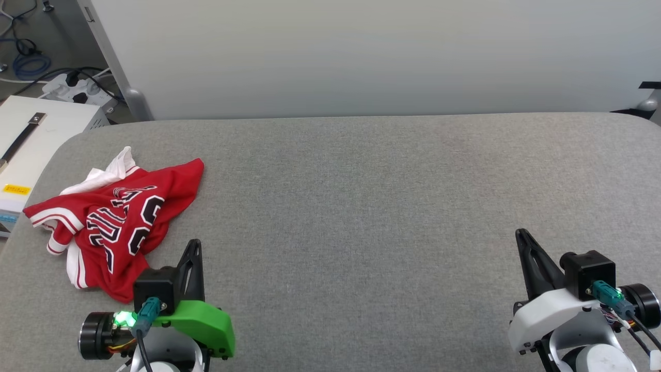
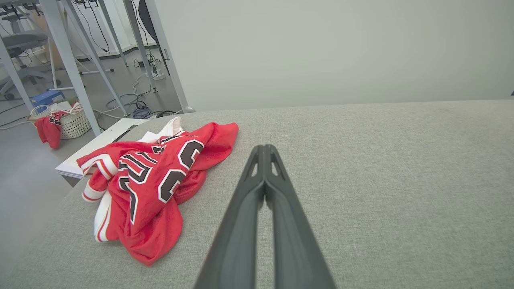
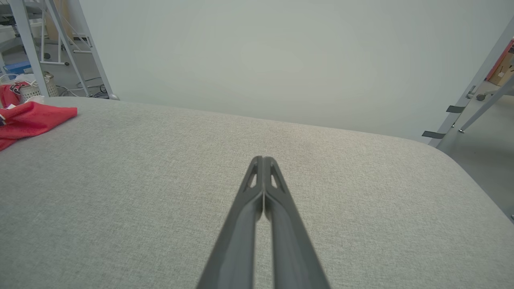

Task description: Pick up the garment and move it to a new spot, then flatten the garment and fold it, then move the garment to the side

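1. On the near-left part of the grey table (image 1: 361,206) we find the garment (image 1: 116,217) in a crumpled heap. The red body is uppermost, with the black, white-edged lettering creased across it. A white sleeve pokes out on the far side, and the striped trim lies toward the table's left edge.
2. We note the left gripper (image 1: 194,243) raised above the table at the near left, just beside the heap's near-right hem, fingers pointing away from the robot. Its dark wrist block overlaps the hem in the head view, but it is held clear above the cloth.
3. Left wrist view: the garment (image 2: 160,180) lies to the left of the left gripper (image 2: 265,149), with a strip of bare table between them. The two fingers are pressed together, tips meeting.
4. We note the right gripper (image 1: 520,235) at the near right, well apart from the garment, over bare table.
5. Right wrist view: the right gripper (image 3: 263,159) has its fingers closed on each other along their length. A red edge of the garment (image 3: 32,118) shows at the far left.
6. Surroundings: a pale panel (image 1: 361,51) stands behind the table's far edge. A white box (image 1: 36,134) sits off the left edge, with a power strip (image 1: 72,89) on the floor beyond it. A basket (image 2: 76,123) stands on the floor with a red cloth (image 2: 48,131) draped over its side.
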Robot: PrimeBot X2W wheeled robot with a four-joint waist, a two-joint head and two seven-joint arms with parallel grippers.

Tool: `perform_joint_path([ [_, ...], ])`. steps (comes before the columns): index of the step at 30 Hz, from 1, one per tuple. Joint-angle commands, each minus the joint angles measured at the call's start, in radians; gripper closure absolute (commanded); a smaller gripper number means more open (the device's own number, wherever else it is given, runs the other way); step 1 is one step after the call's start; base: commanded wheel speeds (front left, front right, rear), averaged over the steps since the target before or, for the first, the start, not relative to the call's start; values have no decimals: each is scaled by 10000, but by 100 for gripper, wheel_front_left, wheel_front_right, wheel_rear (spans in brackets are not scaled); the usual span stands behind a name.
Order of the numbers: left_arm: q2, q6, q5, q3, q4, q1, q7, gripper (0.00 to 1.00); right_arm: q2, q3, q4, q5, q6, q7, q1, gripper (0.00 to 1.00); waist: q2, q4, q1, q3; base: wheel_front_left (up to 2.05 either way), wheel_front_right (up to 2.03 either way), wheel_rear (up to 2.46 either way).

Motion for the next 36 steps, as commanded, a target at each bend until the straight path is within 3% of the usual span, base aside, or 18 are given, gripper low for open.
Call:
perform_joint_path([
  [1, -53, 43, 93, -20, -16, -181, -7, 100, -14, -22, -37, -97, -9, 26, 78, 100, 0, 0, 0, 0, 0, 0, 0],
  [28, -53, 43, 93, -20, -16, -181, -7, 100, -14, -22, -37, -97, -9, 26, 78, 100, 0, 0, 0, 0, 0, 0, 0],
  [29, 0, 0, -1, -2, 0, 0, -1, 0, 0, 0, 0, 1, 0, -1, 0, 0, 0, 0, 0, 0, 0, 0, 0],
  [36, 2, -7, -126, 17, 64, 0, -86, 0, 1, -38, 70, 121, 0, -87, -6, 0, 0, -2, 0, 4, 0, 0, 0],
])
